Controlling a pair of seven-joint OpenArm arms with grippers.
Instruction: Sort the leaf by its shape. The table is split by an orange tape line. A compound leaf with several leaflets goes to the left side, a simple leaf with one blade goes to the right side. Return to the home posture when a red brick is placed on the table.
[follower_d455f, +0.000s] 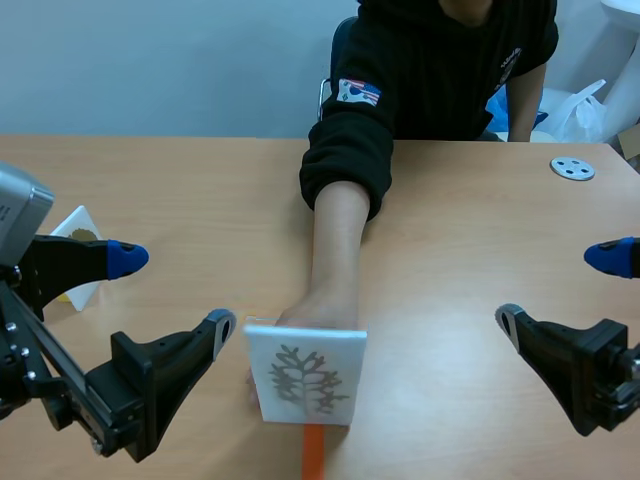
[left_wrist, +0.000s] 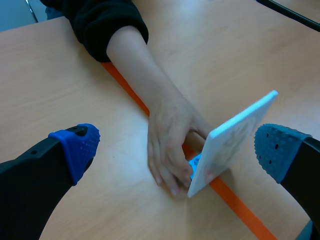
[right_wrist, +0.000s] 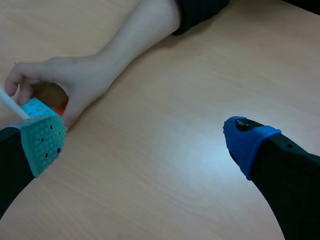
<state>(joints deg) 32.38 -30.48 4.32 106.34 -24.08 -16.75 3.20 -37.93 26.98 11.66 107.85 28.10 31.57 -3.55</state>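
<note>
My left end effector (follower_d455f: 172, 292) hangs released at the lower left of the frame. At lower centre a person's hand (follower_d455f: 318, 308) props the leaf card (follower_d455f: 305, 375) upright on the orange tape line (follower_d455f: 313, 455). Its leaf looks compound, so I judge the sort leftward not yet begun. My right end effector (follower_d455f: 560, 288), lower right, is released too. No containers show.

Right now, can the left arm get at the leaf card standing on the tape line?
Probably not yet. The left gripper is open and close beside the leaf card, but the person's hand holds its base from behind.
</note>
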